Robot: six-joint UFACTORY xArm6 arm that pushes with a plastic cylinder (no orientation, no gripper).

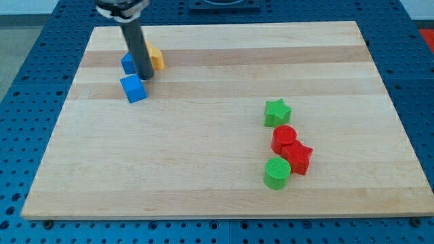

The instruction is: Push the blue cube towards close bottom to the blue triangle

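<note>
The blue cube [133, 88] lies on the wooden board near the view's top left. Just above it, the blue triangle [127, 63] is partly hidden behind my rod. My tip [145, 76] stands between the two, at the cube's upper right corner and just right of the triangle's lower edge. The cube sits close below the triangle with a small gap between them.
A yellow block [156, 58] lies right of the blue triangle, behind the rod. At the view's right are a green star [277, 112], a red cylinder [284, 139], a red star [298, 157] and a green cylinder [277, 173], close together. The board [217, 196] rests on a blue perforated table.
</note>
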